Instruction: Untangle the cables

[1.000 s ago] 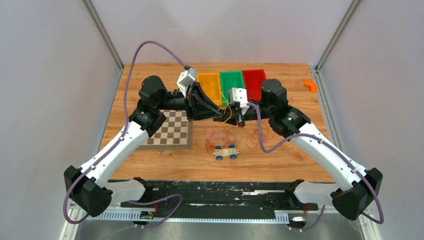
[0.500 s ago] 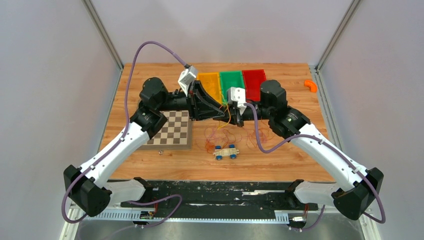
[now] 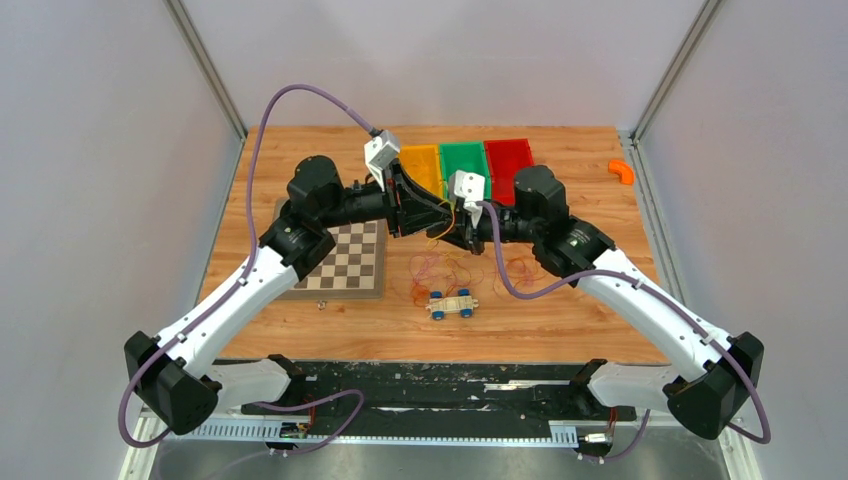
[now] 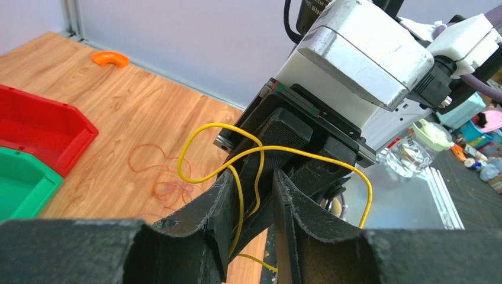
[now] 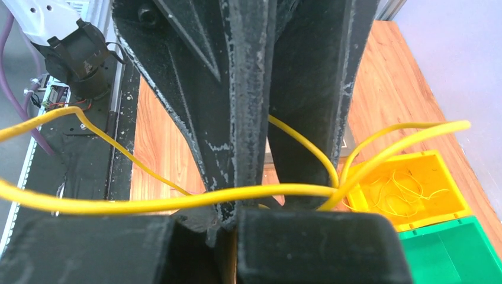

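A yellow cable (image 3: 452,214) hangs in the air between my two grippers, which meet tip to tip above the table's middle. My right gripper (image 5: 235,222) is shut on the yellow cable (image 5: 148,204), which crosses its fingertips. My left gripper (image 4: 266,183) stands narrowly open, and the yellow cable (image 4: 195,133) runs down through the gap along the inner face of one finger. The right gripper's fingers (image 4: 284,136) show just beyond that gap. Orange and red cables (image 3: 450,270) lie tangled on the table below, and more lie to their right (image 3: 522,268).
A wooden toy car (image 3: 452,304) lies in front of the tangle, and a chessboard (image 3: 345,258) to the left. Yellow (image 3: 418,165), green (image 3: 462,158) and red (image 3: 506,158) bins stand at the back; the yellow bin (image 5: 426,219) holds yellow wires. An orange piece (image 3: 621,171) lies far right.
Both grippers have shifted only slightly. The left gripper has come in close around the right gripper's tips.
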